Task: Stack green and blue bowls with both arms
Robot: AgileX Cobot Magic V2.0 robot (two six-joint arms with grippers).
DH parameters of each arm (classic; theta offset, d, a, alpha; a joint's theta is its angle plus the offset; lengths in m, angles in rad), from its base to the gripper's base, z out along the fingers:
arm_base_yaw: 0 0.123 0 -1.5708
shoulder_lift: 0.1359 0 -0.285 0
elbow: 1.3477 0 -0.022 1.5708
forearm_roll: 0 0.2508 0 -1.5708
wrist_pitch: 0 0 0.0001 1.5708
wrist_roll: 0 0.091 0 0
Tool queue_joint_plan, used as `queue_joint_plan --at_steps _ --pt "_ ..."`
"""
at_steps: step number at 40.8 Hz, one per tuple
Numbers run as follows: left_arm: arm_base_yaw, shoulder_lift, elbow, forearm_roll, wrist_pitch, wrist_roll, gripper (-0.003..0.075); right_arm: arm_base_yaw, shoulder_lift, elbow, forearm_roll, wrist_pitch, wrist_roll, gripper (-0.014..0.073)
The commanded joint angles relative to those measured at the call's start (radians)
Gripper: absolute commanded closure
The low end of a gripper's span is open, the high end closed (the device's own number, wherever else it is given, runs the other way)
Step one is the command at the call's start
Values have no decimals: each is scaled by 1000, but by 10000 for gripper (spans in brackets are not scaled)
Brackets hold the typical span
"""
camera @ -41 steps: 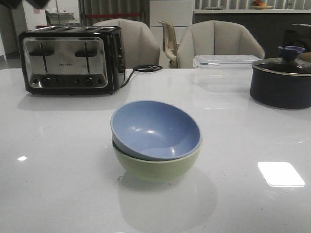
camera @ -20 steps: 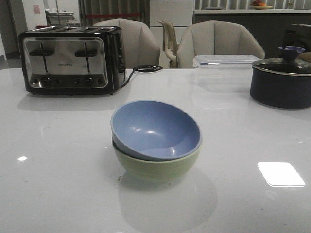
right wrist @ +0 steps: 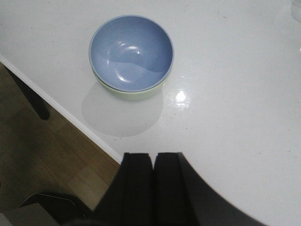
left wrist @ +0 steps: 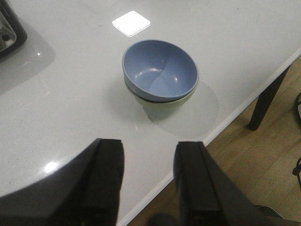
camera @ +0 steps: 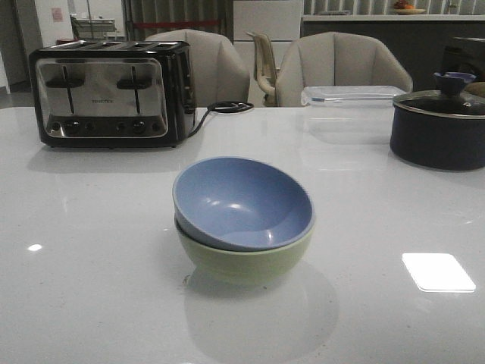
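Blue bowl (camera: 242, 203) sits tilted inside green bowl (camera: 244, 259); left gripper (left wrist: 148, 176) apart, right gripper (right wrist: 153, 181) together, both well clear. Level it gently.

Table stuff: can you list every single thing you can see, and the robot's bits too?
blue bowl: one, dusty blue, tilted inside the green bowl, mid-table
green bowl: one, pale green, under the blue bowl
toaster: one, silver and black, back left, with a black cord beside it
plastic box: one, clear, back right
pot: one, dark, lidded, far right
chairs: at least two, beige, behind the table
table: one, white and shiny
left end effector: one, black, open, empty, away from the bowls
right end effector: one, black, shut, empty, away from the bowls
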Motion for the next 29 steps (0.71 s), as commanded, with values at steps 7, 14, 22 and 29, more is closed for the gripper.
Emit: queue_joint_plan --at_steps 7,14,22,29 --pt "-4 2 -27 85 -71 -80 623 1 2 -27 -2 -62 -7 548" --pt "14 2 -27 295 -69 -322 620 1 2 -27 -2 -62 -7 548" --pt "19 2 -27 324 -59 -361 621 1 2 -27 -2 -63 -7 548" --pt "19 2 -27 322 -63 -361 621 1 2 -27 -2 -63 -7 548"
